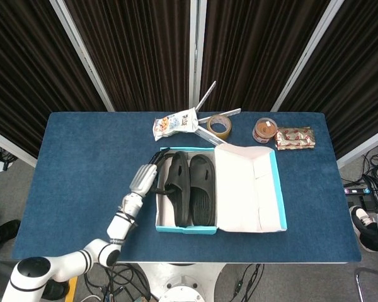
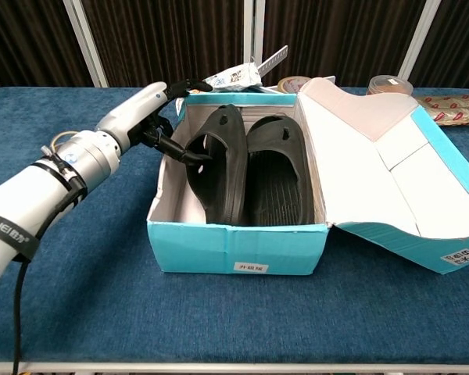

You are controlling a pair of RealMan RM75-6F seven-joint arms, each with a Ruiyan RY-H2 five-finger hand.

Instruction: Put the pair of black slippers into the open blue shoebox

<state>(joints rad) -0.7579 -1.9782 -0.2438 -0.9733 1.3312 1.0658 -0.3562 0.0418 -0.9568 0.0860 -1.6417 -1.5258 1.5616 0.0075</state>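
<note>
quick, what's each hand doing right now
Left hand: open, fingers spread at the shoebox wall, beside the left slipper.
Right hand: open and still, off the table at the right edge.

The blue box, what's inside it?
Two black slippers lie in the blue box; the left one leans on its edge. The left hand reaches in beside it. The box floor beneath them is hidden.
</note>
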